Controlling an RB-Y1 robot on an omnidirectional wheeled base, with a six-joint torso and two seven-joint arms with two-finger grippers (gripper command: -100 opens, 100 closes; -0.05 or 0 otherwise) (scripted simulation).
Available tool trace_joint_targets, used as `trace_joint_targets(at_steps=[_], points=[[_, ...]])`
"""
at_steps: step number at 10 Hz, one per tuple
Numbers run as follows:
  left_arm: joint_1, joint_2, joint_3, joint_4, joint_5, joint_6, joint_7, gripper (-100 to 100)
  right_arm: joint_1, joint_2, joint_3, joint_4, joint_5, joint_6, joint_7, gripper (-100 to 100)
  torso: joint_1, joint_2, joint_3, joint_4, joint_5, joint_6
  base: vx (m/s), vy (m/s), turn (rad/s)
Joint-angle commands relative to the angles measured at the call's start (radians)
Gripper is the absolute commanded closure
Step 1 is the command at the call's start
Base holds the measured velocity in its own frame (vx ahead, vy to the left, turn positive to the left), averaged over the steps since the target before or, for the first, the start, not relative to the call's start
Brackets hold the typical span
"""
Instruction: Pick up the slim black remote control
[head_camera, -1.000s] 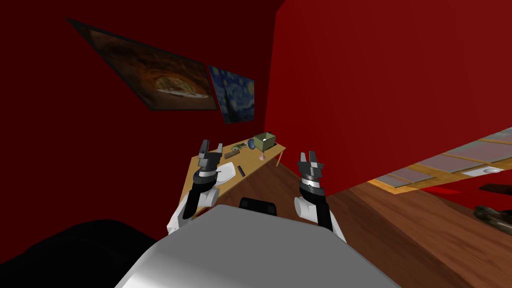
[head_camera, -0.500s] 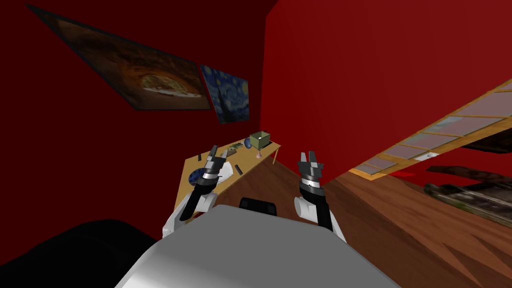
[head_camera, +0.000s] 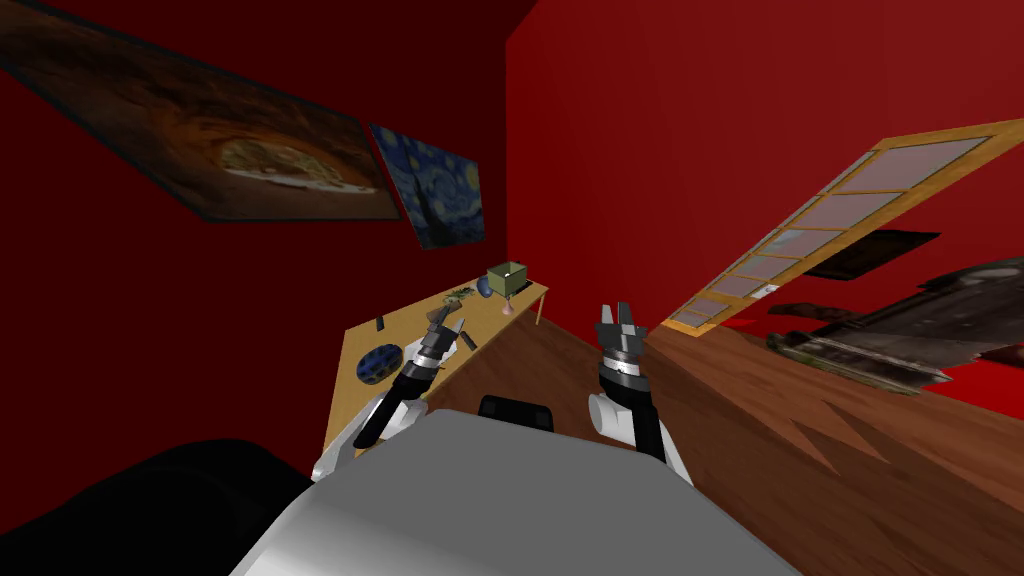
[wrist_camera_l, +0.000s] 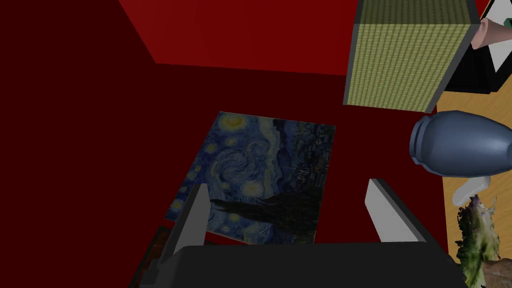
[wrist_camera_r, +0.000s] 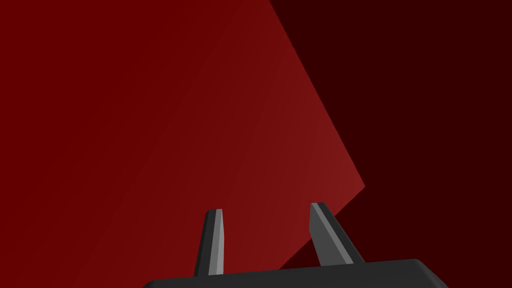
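Left gripper: wide open, fingers well apart with nothing between them. From the head cam it's reached out over the wooden table, just past the front edge.

Right gripper: held up off to the right of the table, above the wood floor. Fingers are apart, with a narrower gap than the left's, and it's holding nothing.

Remote: the slim black remote control lies flat on the table near the front edge, just beside the left gripper on its right. It's pretty tiny from the head cam, so I can't tell if a finger touches it.

Blue plate: on the table to the left of the left arm, nearer the wall.

Leafy clump: greenish thing on the tabletop, just beside the vase.

Blue vase: rounded, sits between the leafy clump and the box.

Pink glass: small stemmed one near the table's far end, by the front edge.

Green box: olive with a dark rim and an open top, at the far end of the table.

Paintings: a starry-night painting hangs on the dark red wall above the table, seen right between the left fingers. A wide brown painting hangs next to it.

Glazed panel: wood-framed panes on the brighter red wall, far right.
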Motion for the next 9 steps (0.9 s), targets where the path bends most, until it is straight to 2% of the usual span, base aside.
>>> trace_joint_targets(at_steps=[1,2,3,6,7,9], points=[[0.030,0.050,-0.026,0.036,0.022,0.036,0.035,-100,0.000,0.000,0.000,0.000,0.000,0.000,0.000,0,0.000,0.000,0.000,0.000,0.000,0.000,-0.002,-0.023,-0.221],[0.043,0.083,-0.046,0.059,0.035,0.061,0.052,-100,0.000,0.000,0.000,0.000,0.000,0.000,0.000,0,0.000,-0.001,-0.001,0.000,0.000,0.000,0.011,-0.022,-0.259],[0.043,0.083,-0.046,0.059,0.035,0.064,0.052,-100,0.000,0.000,0.000,0.000,0.000,0.000,0.000,0,0.000,-0.002,-0.001,0.000,0.000,0.000,0.017,-0.008,-0.083],[0.077,0.173,-0.114,0.133,0.081,0.156,0.096,-100,0.000,0.000,0.000,0.000,0.000,0.000,0.000,0,0.001,-0.004,-0.002,-0.001,0.000,0.000,0.043,-0.013,-0.242],[0.077,0.182,-0.114,0.135,0.081,0.156,0.096,-100,0.000,0.000,0.000,0.000,0.000,0.000,0.000,0,0.001,-0.005,-0.003,-0.001,0.000,0.000,0.043,-0.001,-0.048],[0.097,0.253,-0.164,0.185,0.117,0.223,0.118,-100,0.000,0.000,0.000,0.000,0.000,0.000,0.000,0,0.001,-0.005,-0.003,-0.001,0.000,0.000,0.065,-0.015,-0.186]])
